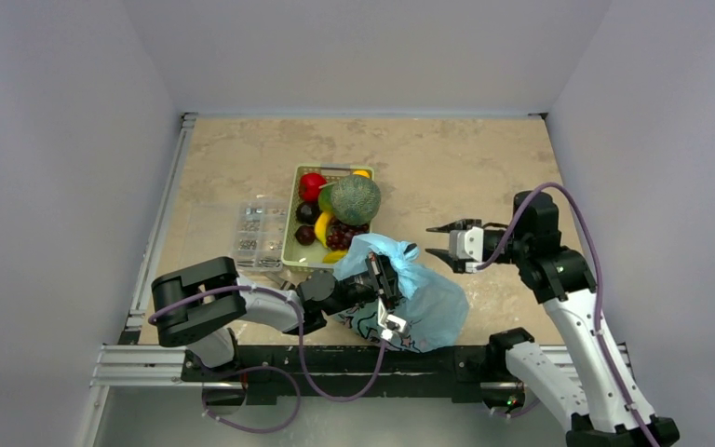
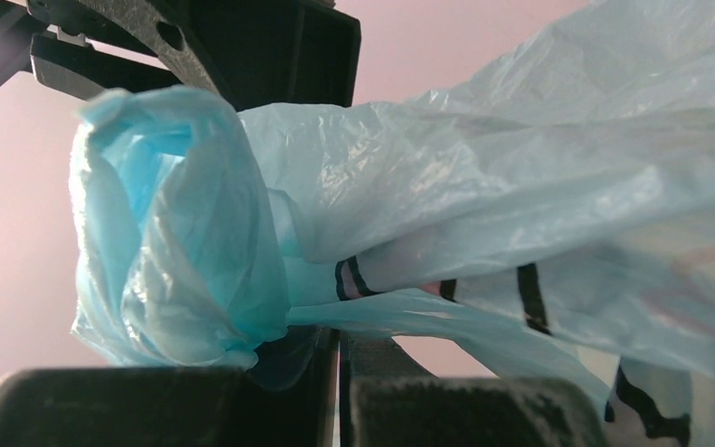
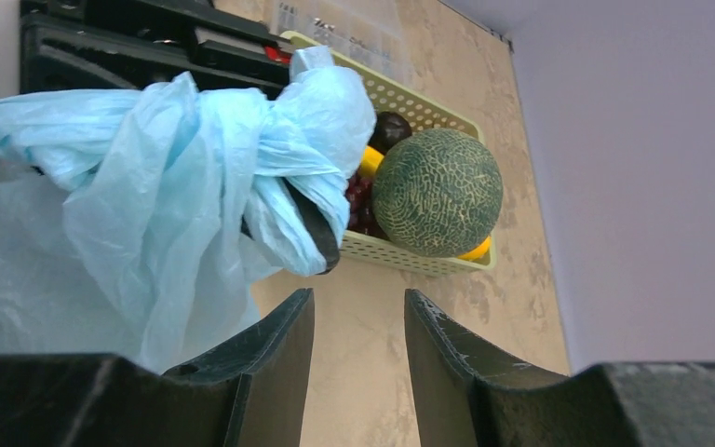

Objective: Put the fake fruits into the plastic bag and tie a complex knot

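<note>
Clamping the plastic bag (image 1: 439,303) at lower centre: left gripper (image 1: 393,291). Right gripper (image 1: 443,239) partly open, apart. Fake fruits (image 1: 337,209) in basket (image 1: 290,240).

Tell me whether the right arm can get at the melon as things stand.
Probably yes: the right gripper is open and empty, the melon sits exposed atop the basket, and the bag lies beside the path, not across it.

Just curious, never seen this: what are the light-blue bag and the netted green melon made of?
The light-blue bag looks like thin plastic film: translucent, crinkly, glossy creases. The netted grey-green melon seems hard moulded plastic, with pale raised netting; material uncertain from looks alone.
</note>
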